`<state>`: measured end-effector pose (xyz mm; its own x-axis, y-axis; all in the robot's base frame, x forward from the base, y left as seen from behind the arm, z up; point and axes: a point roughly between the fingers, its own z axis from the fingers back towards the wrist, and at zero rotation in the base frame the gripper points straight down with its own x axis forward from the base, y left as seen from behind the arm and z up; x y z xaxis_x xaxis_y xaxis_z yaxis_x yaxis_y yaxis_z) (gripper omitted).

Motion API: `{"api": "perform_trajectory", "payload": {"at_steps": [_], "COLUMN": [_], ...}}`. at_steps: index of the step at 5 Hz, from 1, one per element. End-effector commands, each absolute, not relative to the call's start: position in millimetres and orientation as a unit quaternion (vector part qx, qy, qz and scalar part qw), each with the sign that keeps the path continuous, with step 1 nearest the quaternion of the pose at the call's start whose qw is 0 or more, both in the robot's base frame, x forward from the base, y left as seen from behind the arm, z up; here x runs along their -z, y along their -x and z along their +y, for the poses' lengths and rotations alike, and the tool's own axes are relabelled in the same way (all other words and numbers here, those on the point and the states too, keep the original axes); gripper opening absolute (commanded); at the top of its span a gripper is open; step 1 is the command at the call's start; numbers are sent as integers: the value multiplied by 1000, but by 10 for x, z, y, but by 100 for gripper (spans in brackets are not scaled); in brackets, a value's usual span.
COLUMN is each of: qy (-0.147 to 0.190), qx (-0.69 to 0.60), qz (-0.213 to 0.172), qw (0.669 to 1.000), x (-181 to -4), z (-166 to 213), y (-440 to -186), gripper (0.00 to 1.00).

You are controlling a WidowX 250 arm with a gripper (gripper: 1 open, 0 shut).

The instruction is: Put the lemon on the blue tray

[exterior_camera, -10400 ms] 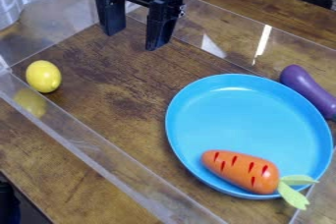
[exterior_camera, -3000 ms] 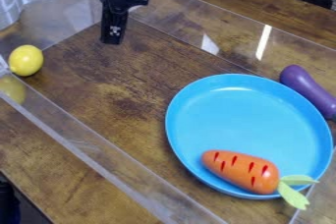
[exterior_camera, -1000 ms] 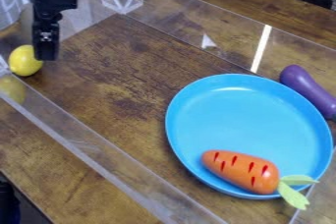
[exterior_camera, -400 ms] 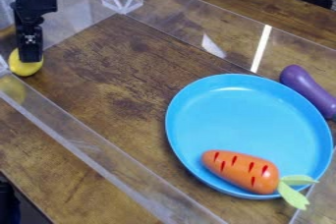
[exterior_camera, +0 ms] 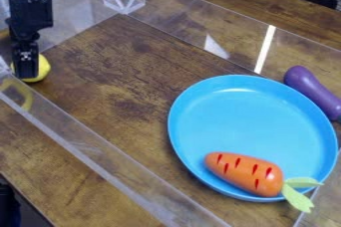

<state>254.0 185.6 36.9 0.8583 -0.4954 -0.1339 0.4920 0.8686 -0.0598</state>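
Note:
The lemon [exterior_camera: 40, 68] is a small yellow fruit at the far left of the wooden table, mostly covered by my black gripper [exterior_camera: 26, 60], which stands right over it. The fingers [exterior_camera: 24, 57] hang down around the lemon and look open; only its right edge shows. The blue tray [exterior_camera: 252, 136] is a large round plate at the lower right, far from the gripper, with an orange carrot [exterior_camera: 245, 172] lying in its front part.
A purple eggplant [exterior_camera: 314, 89] lies just past the tray's right rim. A clear plastic wall [exterior_camera: 80, 141] runs along the table's front and left, and another clear panel [exterior_camera: 200, 17] stands at the back.
The gripper has moved left and down onto the lemon, now covering most of it. The lemon has shifted; the tray, carrot and eggplant have stayed in place.

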Motion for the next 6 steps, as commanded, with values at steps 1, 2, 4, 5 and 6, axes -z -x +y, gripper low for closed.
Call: {"api": "perform_trajectory", "payload": {"at_steps": [1,2,4,5,6], "qy": [-5,-3,2,8,14], "qx": [241,252,248,231,224], "qz": [51,48,41,38,36], "qw": [969,967,968,972,974], "x": [-474,-444,-323,-287,-290], "z": [1951,1940,1924,1908,1895], "y": [-2539,-2615,-2748,-2780,-2759], "gripper": [100,100,100,100,100]}}
